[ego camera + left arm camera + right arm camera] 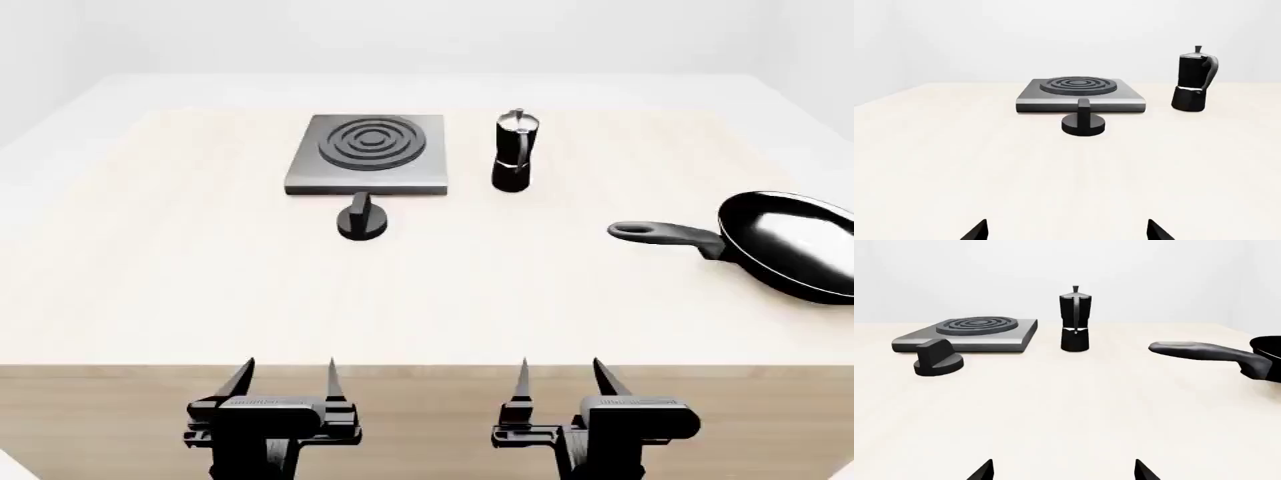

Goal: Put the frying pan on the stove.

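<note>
Left gripper [291,380]: at the near table edge, fingers apart, holding nothing. Only its two fingertips show in its own wrist view.

Stove [366,153]: ahead of the left gripper and slightly to its right, far across the table [160,280]. Flat grey slab, dark rings on top, nothing on it.

Knob [362,219]: just in front of the stove's near edge, between stove and left gripper. Loose on the table; close to the slab, and whether it touches cannot be told.

Moka pot [514,152]: upright, just beside the stove's right edge, apart from it. Ahead of the right gripper.

Right gripper [559,378]: at the near table edge, fingers apart, empty.

Pan [794,243]: ahead of the right gripper and well off to its right, lying flat on the table, well apart from the stove. The bowl runs past the right edge of the head view. Handle [663,235] points left, toward the table's middle, so the long axis runs roughly crosswise to the gripper's forward reach, tilted a little.

Judgement: the task is not begun. The right arm is the nearer; the handle end with its loop is the part closest to it. The grasp likely calls for a reach forward and right, jaws closing across the handle. The carry then goes left past the moka pot, which could be knocked.
</note>
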